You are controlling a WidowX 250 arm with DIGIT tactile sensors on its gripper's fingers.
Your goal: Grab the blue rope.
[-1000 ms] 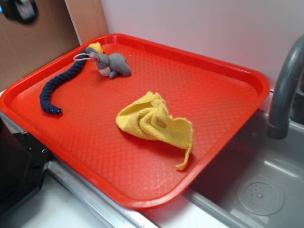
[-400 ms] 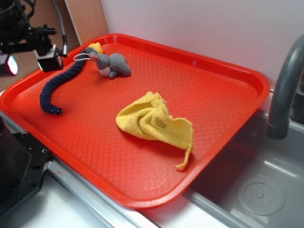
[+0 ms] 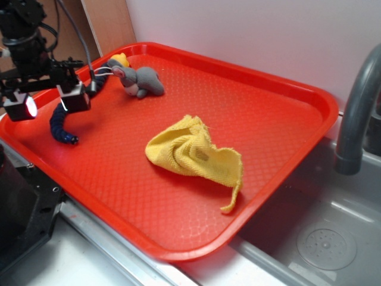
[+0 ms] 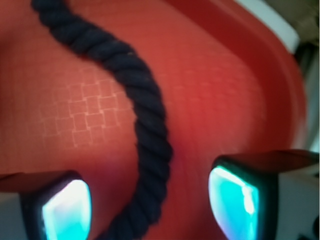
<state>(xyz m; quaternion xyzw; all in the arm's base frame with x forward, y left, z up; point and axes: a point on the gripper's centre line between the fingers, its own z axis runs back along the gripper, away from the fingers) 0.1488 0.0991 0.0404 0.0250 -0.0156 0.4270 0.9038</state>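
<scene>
The claw point(image 4: 150, 210) hangs with its fingers spread over the blue rope point(image 4: 145, 130), one glowing pad point(image 4: 67, 210) on each side of the cord and neither visibly touching it. The rope lies on the red tray point(image 3: 268, 119) near its 9 o'clock edge (partly hidden by the arm in the exterior view), curving toward the grey plush mouse point(image 3: 143, 80) at 11 o'clock. A crumpled yellow cloth point(image 3: 193, 155) sits near the tray's centre, well apart from the rope.
</scene>
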